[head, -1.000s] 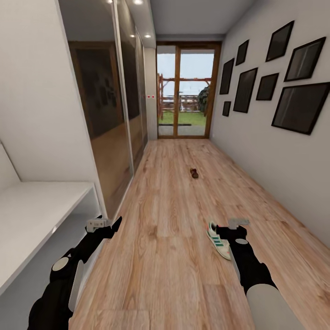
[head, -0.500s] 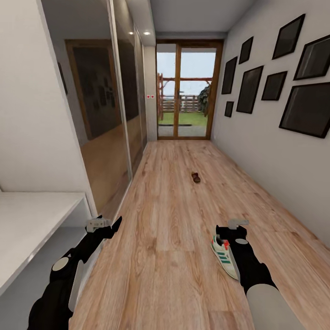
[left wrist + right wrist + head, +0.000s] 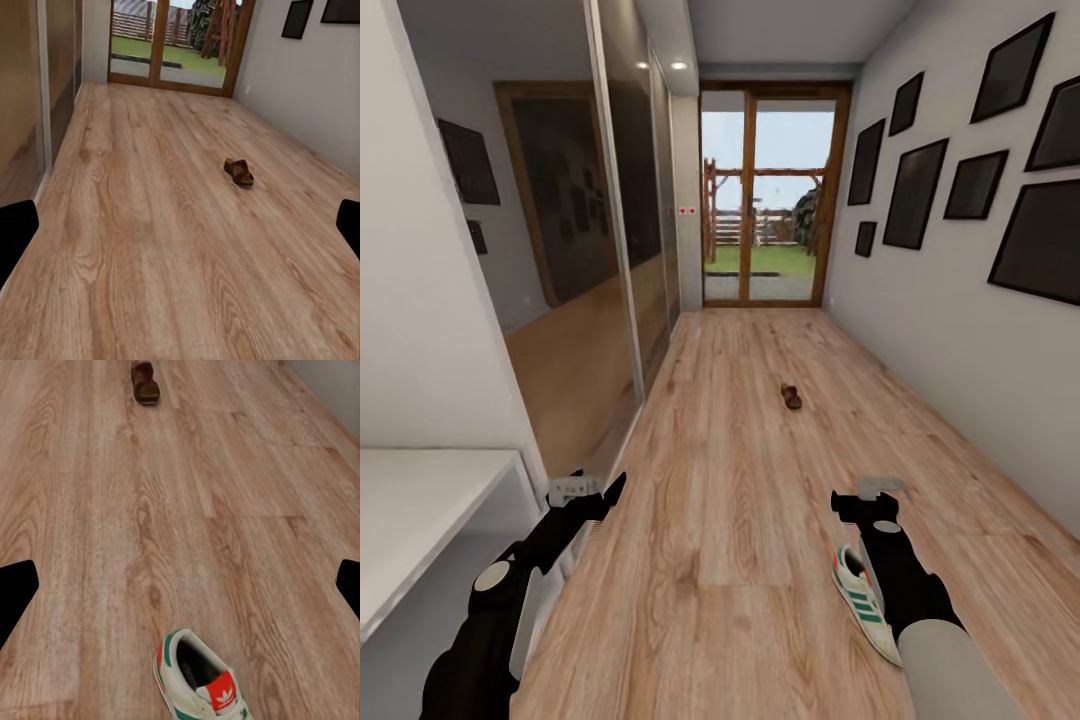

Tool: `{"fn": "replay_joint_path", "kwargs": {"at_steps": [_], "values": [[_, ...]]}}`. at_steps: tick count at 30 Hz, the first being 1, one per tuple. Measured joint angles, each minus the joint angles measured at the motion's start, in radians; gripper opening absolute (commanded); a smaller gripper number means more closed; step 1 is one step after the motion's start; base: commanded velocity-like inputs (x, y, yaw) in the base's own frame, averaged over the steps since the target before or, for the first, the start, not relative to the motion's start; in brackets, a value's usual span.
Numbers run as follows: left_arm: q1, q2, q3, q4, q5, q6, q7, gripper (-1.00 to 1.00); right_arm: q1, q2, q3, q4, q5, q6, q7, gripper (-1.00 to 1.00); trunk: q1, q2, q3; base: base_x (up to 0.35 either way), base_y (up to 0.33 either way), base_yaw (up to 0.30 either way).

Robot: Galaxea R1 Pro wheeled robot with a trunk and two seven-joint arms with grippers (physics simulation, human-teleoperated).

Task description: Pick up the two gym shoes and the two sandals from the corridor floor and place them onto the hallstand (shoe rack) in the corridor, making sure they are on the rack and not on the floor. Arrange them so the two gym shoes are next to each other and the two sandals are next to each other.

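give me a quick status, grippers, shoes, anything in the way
Left gripper and right gripper open, empty. Gym shoe on floor under right arm; sandal farther down the corridor. Nothing between them.

A narrow corridor is stretching ahead, its wood-grain plank floor (image 3: 730, 480) running to a wood-framed glass door (image 3: 765, 195) where daylight and a green garden are showing. Mirrored wardrobe doors (image 3: 575, 260) are lining the left wall, reflecting the floor. Black picture frames (image 3: 920, 190) are hanging on the white right wall. Recessed ceiling spotlights (image 3: 678, 66) are glowing.
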Motion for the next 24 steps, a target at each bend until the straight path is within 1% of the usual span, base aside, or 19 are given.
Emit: {"fn": "replay_joint_path", "kwargs": {"at_steps": [11, 13, 16, 20, 21, 24], "values": [[0.000, 0.000, -0.001, 0.000, -0.001, 0.000, -0.001, 1.00, 0.000, 0.000, 0.000, 0.000, 0.000, 0.000, 0.000, 1.00, 0.000, 0.000, 0.000, 0.344, 0.000, 0.000], [0.000, -0.001, -0.003, 0.004, -0.001, -0.001, -0.001, 1.00, 0.000, 0.000, 0.000, 0.000, 0.000, 0.001, 0.000, 1.00, 0.000, 0.000, 0.000, 0.221, 0.000, 0.000], [0.000, -0.002, -0.014, 0.038, -0.002, -0.001, 0.000, 1.00, 0.000, 0.000, 0.000, 0.000, 0.000, 0.001, 0.000, 1.00, 0.000, 0.000, 0.000, 0.085, 0.000, 0.000], [-0.003, -0.007, -0.064, 0.098, -0.002, -0.001, 0.000, 1.00, 0.000, 0.001, 0.001, 0.000, 0.000, 0.000, 0.000, 1.00, 0.001, 0.000, 0.000, 0.026, 0.000, 0.000], [-0.004, -0.013, -0.092, 0.122, -0.002, -0.001, 0.000, 1.00, 0.000, 0.001, 0.001, 0.000, 0.000, 0.000, 0.000, 1.00, 0.001, 0.000, 0.000, 0.012, 0.000, 0.000], [-0.007, -0.026, -0.140, 0.158, -0.002, 0.000, 0.001, 1.00, 0.000, 0.001, 0.001, 0.000, 0.000, 0.001, 0.000, 1.00, 0.001, 0.000, 0.000, 0.007, 0.000, 0.000]]}}
